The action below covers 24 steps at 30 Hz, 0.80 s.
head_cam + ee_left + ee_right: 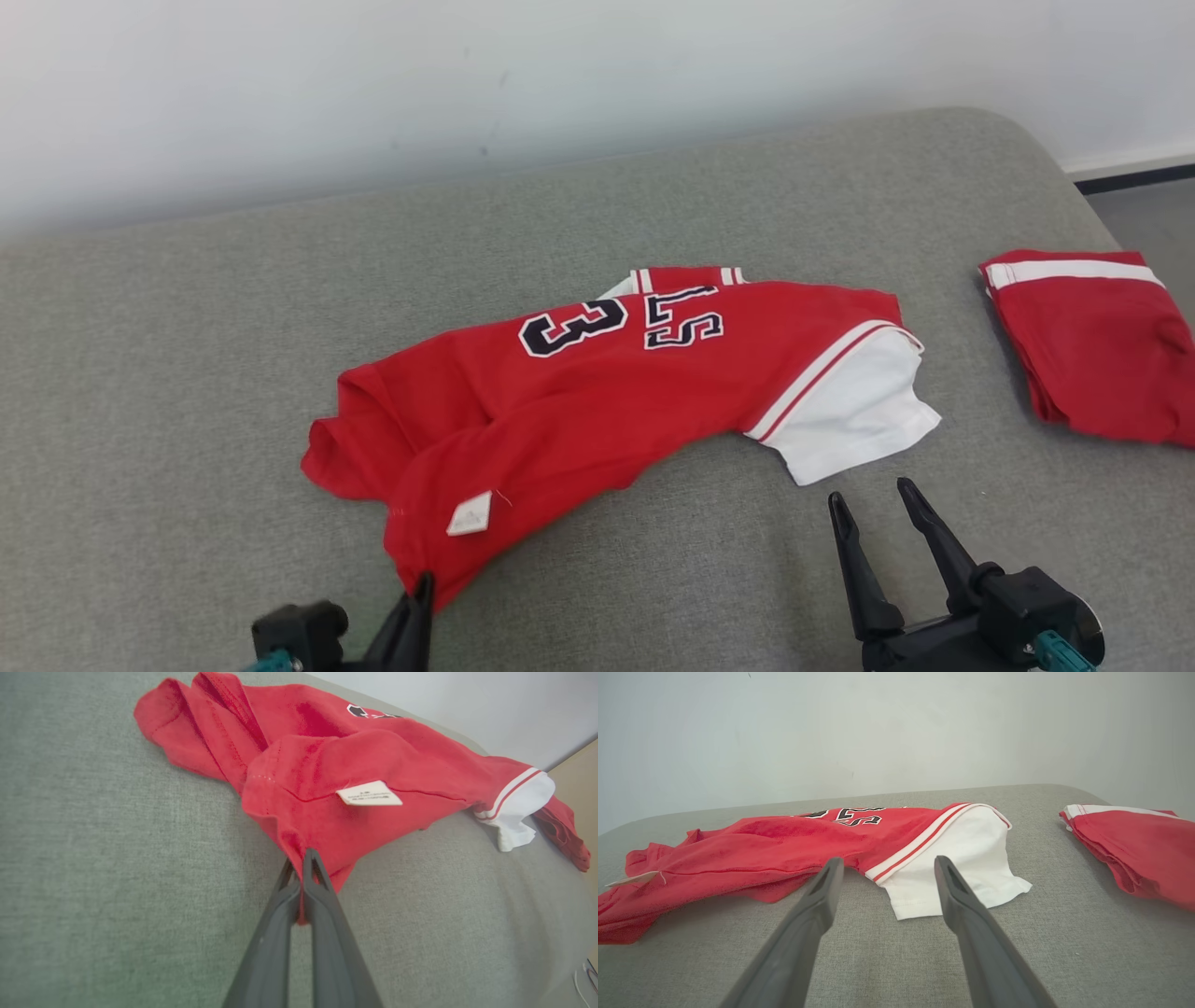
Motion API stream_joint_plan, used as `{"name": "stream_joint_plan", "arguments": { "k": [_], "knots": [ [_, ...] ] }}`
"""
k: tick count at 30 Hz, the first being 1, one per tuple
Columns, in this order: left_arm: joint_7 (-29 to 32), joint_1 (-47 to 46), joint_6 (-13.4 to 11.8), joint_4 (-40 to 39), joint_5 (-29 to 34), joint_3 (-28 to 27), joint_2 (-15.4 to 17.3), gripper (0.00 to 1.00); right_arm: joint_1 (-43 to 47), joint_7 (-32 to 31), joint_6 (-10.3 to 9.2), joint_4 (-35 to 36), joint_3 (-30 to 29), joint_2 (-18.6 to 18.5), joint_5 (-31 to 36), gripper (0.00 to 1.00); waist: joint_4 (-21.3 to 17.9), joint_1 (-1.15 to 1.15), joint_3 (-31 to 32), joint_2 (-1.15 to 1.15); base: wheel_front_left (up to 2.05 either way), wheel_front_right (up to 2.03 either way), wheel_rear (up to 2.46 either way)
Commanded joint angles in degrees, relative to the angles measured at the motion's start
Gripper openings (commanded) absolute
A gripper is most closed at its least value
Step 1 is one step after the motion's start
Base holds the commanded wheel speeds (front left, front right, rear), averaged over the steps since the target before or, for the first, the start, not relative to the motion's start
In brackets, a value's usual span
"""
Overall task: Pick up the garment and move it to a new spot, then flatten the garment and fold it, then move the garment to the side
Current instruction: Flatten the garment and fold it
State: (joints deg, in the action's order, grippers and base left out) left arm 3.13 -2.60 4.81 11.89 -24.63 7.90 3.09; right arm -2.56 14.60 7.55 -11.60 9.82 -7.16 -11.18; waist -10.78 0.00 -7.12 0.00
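Red jersey [597, 392] corner is being pinched at the lower left of the frame by the left gripper [425, 583], jaws clamped tight together on the hem. The rest is being shown sprawled, crumpled, across the middle of the grey cushion [187, 373]. Lower right, the right gripper [870, 492] is being held wide open with nothing in it, just below the white sleeve [859, 411]. Far right, a folded red garment [1092, 345] is being shown lying well apart.

A grey fabric-covered surface [187, 373] with a rounded far corner stood against a plain pale wall [467, 75]; a dark skirting strip [1134, 177] and grey floor [1153, 210] showed at right.
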Motion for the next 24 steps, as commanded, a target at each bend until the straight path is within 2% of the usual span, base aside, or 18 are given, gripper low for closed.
{"name": "stream_joint_plan", "arguments": {
  "k": [1, 7, 13, 16, 19, 20, 21, 22, 24],
  "knots": [
    [1.08, 2.19, -0.50, -1.65, -0.92, 0.90, -0.14, 0.00, 0.55, -0.16, -0.15, 0.16, -0.10, -0.25, -0.42, 1.00, 1.27, 0.00, 0.78, 0.00, 0.00, 0.00, 0.00],
    [2.33, 5.83, -2.82, -3.01, 0.45, 2.76, 0.13, 0.00, 0.75, -0.35, -0.15, 0.13, -0.02, -0.16, -0.50, 1.00, 2.40, 0.00, 1.46, 0.00, 0.00, 0.00, 0.00],
    [-2.37, 5.63, -6.78, 0.03, 6.29, 2.27, 2.97, 0.00, 0.86, -0.62, -0.15, -0.17, 0.29, 0.36, -0.79, 1.00, 3.02, 0.00, 2.02, 0.00, 0.00, 0.00, 0.00],
    [-3.32, 5.47, -8.10, 1.71, 6.84, 1.62, 3.52, 0.00, 0.79, -0.65, -0.15, -0.33, 0.33, 0.42, -1.04, 1.00, 3.08, 0.00, 2.18, 0.00, 0.00, 0.00, 0.00],
    [-3.81, 5.33, -8.27, 2.47, 6.43, 1.44, 3.37, 0.00, 0.75, -0.67, -0.15, -0.46, 0.32, 0.48, -1.14, 1.00, 3.09, 0.00, 2.23, 0.00, 0.00, 0.00, 0.00],
    [-4.24, 5.16, -8.06, 2.76, 6.07, 1.32, 3.28, 0.29, 0.72, -0.66, -0.15, -0.52, 0.27, 0.48, -1.21, 1.00, 3.11, 0.00, 2.25, 0.00, 0.00, 0.00, 0.00],
    [-4.55, 5.00, -7.88, 3.02, 5.64, 1.28, 3.15, 0.95, 0.71, -0.66, -0.15, -0.60, 0.19, 0.49, -1.23, 1.00, 3.13, 0.00, 2.28, 0.00, 0.00, 0.00, 0.00],
    [-4.82, 4.92, -7.69, 3.38, 5.38, 1.24, 3.05, 1.00, 0.70, -0.64, -0.15, -0.67, 0.09, 0.47, -1.29, 1.00, 3.15, 0.00, 2.34, 0.00, 0.00, 0.00, 0.00],
    [-5.73, 4.70, -7.46, 3.89, 5.10, 1.11, 2.79, 1.00, 0.75, -0.61, -0.15, -0.76, -0.08, 0.47, -1.37, 1.00, 3.25, 0.00, 2.50, 0.00, 0.00, 0.00, 0.00]
  ]
}}
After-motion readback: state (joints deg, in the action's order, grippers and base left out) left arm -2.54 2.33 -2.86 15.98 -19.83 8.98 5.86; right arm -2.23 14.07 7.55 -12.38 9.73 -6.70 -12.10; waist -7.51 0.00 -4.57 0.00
